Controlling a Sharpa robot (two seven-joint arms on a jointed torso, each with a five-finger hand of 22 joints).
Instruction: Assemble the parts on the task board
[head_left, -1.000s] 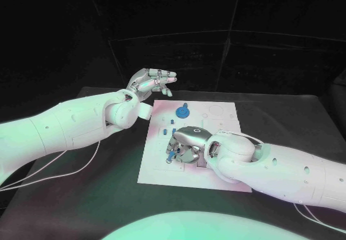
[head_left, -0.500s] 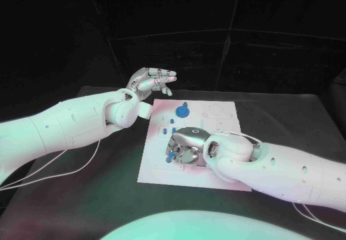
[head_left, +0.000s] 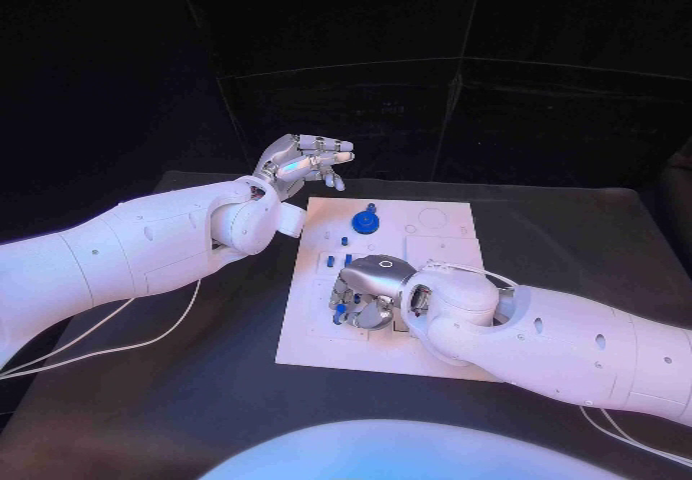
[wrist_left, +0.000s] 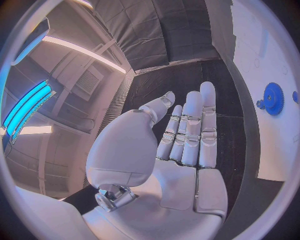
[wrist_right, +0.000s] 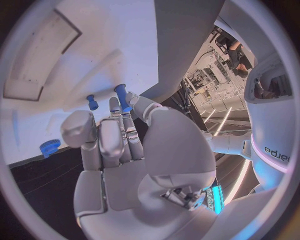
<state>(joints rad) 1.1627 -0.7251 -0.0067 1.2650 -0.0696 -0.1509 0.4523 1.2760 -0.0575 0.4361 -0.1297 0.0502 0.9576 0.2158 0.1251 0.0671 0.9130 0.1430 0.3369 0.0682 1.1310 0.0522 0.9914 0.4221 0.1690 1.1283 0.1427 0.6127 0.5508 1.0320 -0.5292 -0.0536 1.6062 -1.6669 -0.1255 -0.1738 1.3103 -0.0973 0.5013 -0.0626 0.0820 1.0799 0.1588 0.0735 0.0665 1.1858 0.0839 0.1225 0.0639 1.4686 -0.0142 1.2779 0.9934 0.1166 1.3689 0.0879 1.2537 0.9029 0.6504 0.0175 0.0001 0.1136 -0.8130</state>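
Right wrist view: right hand pinches blue peg.

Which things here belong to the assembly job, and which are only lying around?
Job: task board; blue gear; blue peg at the right hand; small blue pegs.
Not job: black table; left hand, raised and holding nothing.
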